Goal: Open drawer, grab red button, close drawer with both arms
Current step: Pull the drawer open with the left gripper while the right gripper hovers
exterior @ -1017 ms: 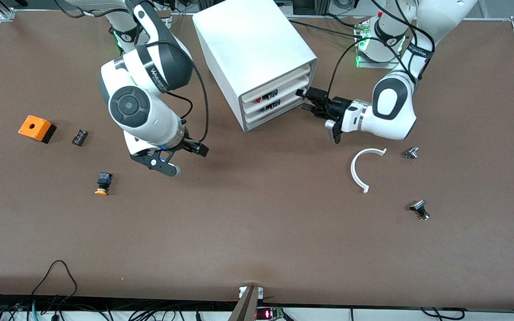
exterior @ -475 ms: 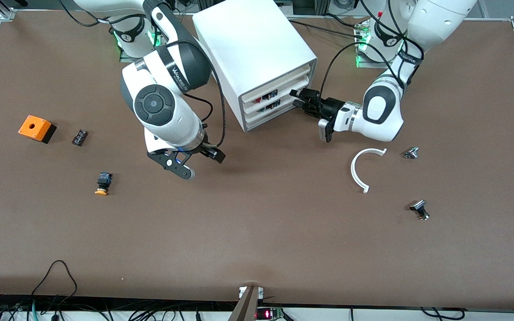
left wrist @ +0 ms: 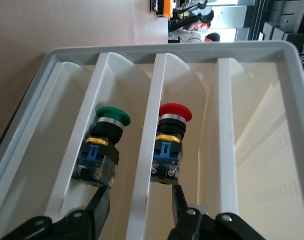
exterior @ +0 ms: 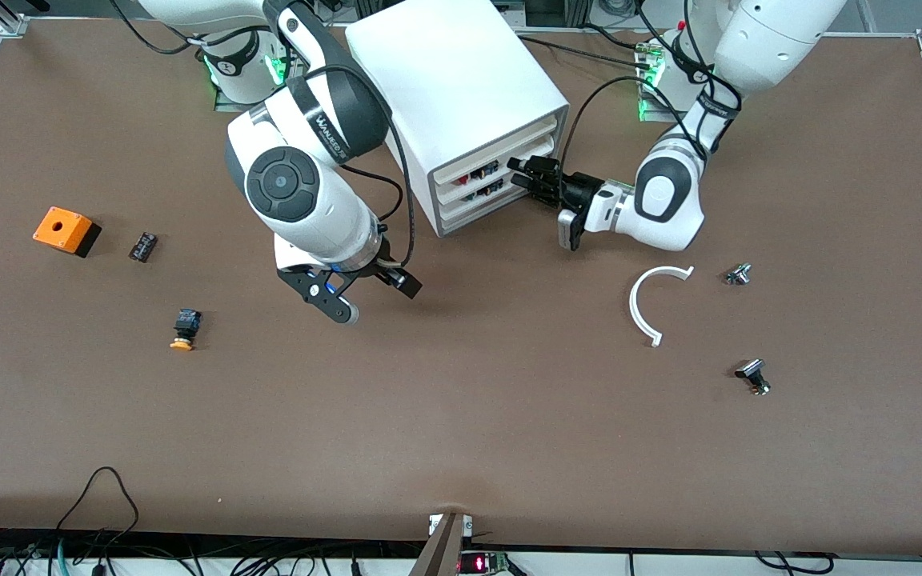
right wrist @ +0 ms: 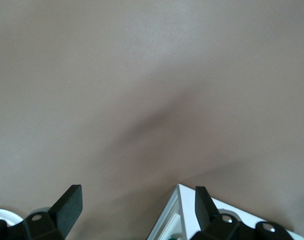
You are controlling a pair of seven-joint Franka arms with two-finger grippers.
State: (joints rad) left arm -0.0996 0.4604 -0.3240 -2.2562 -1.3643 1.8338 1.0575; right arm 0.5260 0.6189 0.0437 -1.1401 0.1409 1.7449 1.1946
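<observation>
The white cabinet (exterior: 453, 80) stands at the table's back, its four compartments open at the front. In the left wrist view the red-capped button (left wrist: 170, 137) lies inside, in an open compartment. My left gripper (exterior: 527, 174) is at the cabinet's front. It is open (left wrist: 139, 205), one finger on each side of the middle divider's front edge, gripping nothing. My right gripper (exterior: 361, 292) hangs open and empty over bare table beside the cabinet. It also shows in the right wrist view (right wrist: 137, 207), where a cabinet corner (right wrist: 191, 220) shows.
A green-capped button (left wrist: 108, 142) lies in the neighbouring compartment. An orange box (exterior: 66, 230), a small black part (exterior: 143, 246) and an orange-capped button (exterior: 183, 328) lie toward the right arm's end. A white curved piece (exterior: 643, 308) and two metal parts (exterior: 739, 274) (exterior: 753, 376) lie toward the left arm's end.
My left gripper has moved in to the cabinet front and now straddles the middle divider's edge. My right arm has swung toward the cabinet, its gripper still open.
</observation>
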